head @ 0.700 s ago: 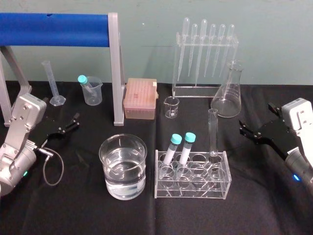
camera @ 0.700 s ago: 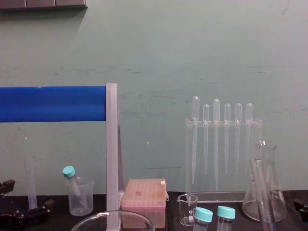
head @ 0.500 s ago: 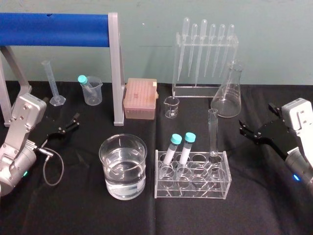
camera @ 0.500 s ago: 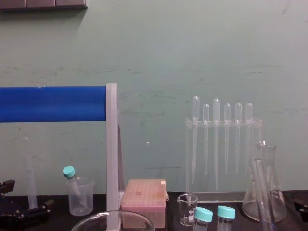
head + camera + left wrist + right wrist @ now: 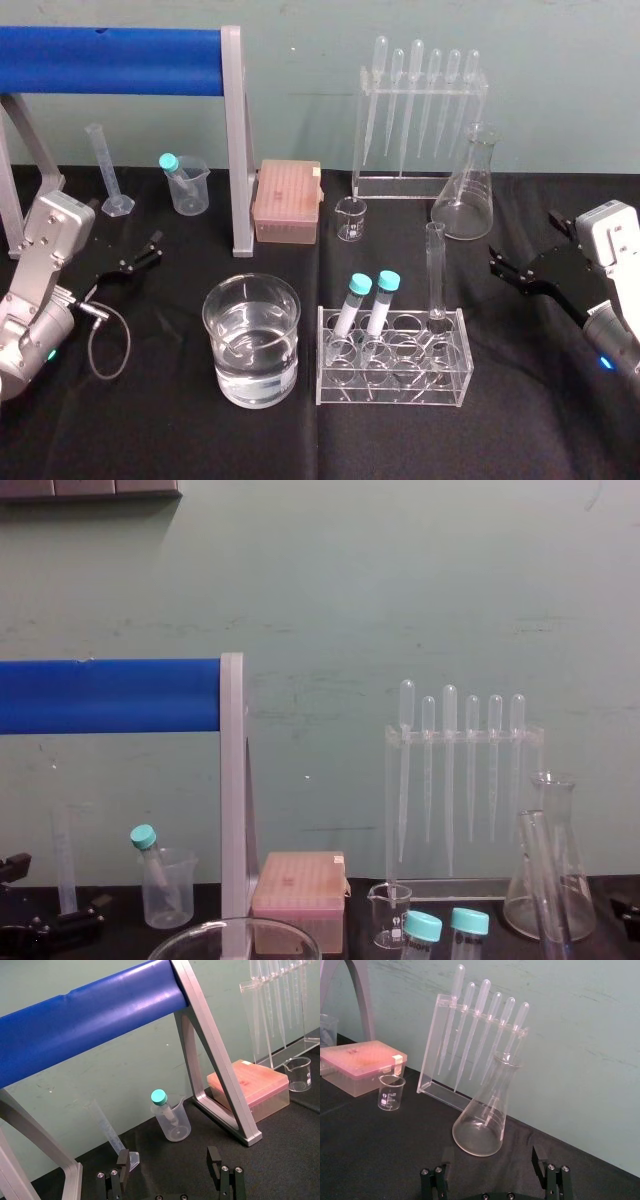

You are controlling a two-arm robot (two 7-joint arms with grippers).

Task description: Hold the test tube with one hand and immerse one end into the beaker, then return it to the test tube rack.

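Test tube (image 5: 435, 268) stands upright in the rack's (image 5: 392, 385) right rear hole, nothing gripping it. Its foot is hard to make out behind the clear rack walls. Beaker (image 5: 252, 340), part filled with clear liquid, sits on the bench (image 5: 520, 420) just left of the rack; the chest view cuts it off below the rim. Left tool (image 5: 167, 1162) and right tool (image 5: 490, 1160) gape wide, empty, at the bench's outer sides, well apart from the tube.

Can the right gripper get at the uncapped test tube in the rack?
Probably yes: the test tube stands at the right end of the rack, and only bare cloth lies between it and the open right gripper.
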